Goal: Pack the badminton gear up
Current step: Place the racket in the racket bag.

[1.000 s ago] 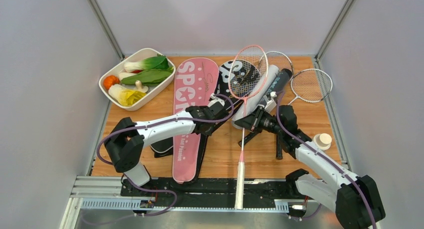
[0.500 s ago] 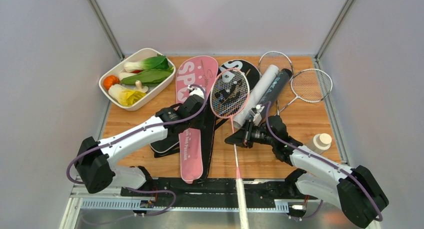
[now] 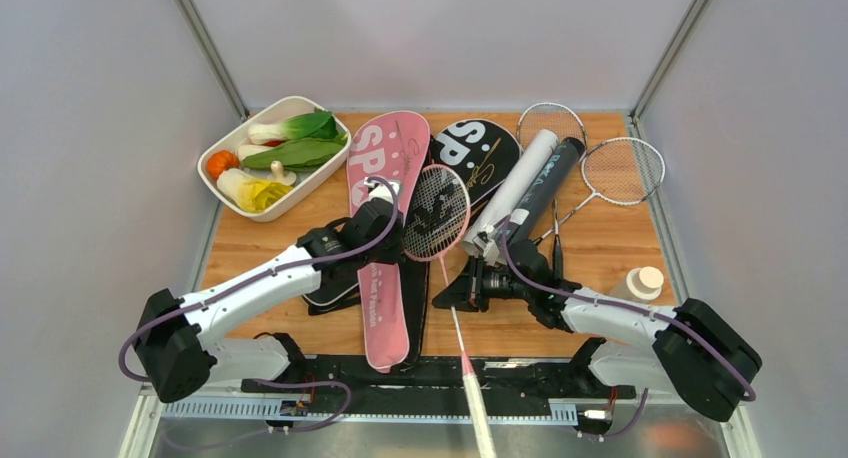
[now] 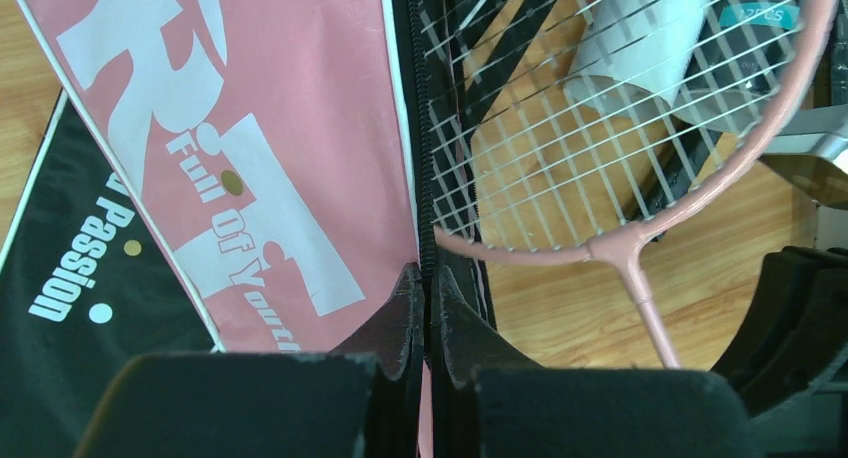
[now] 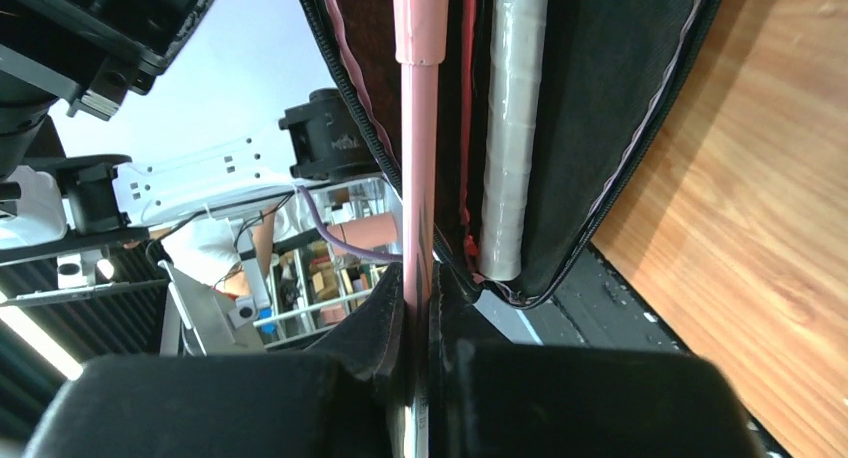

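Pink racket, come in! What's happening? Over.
Left gripper shut on zipper edge of pink cover. Right gripper shut on shaft of pink racket. Racket head at cover edge, white tube close beside.

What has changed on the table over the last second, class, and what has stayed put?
The right tool, shut on the pink racket at its shaft, pulled it nearer and leftward, so its head now lies beside the pink cover, away from the tubes. The left tool rose a little, and pinches that cover's zip edge. The dish, tubes, silver rackets and bottle stayed put.
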### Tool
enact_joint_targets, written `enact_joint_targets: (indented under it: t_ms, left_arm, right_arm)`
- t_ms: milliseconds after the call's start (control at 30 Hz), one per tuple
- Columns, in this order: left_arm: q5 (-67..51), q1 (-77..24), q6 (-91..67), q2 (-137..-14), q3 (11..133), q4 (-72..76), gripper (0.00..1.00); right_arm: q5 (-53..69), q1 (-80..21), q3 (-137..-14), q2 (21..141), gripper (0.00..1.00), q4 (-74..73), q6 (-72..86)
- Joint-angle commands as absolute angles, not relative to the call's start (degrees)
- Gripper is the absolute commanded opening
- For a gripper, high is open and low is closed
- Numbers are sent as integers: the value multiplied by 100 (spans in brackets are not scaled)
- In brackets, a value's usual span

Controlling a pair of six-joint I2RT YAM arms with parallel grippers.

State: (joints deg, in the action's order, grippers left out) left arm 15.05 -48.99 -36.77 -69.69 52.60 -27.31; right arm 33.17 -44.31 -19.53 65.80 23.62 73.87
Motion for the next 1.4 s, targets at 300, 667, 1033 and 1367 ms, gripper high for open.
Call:
enact_joint_targets:
  t_ms: [300,667,1033,1367]
  left_arm:
    - [637,-4858,-3224,-5991,4650,-1828,0]
    - [101,-4840,-3420,-5745,4243,-1766,0]
    - [-215,-4841,-3951,-5631,4026,-1743,0]
    - [-123,-4838,-4214,-5355,4034,-2388,0]
  right_arm:
    - [3810,-4531,-3041,8062,0,3907,7562]
    - [3876,-4425,-4380,10211,0,4703,7292]
    - [3010,-4359,-5675,11235,0,3705,6400]
    - [3127,-4255,-6104,12238,0,4506,6369]
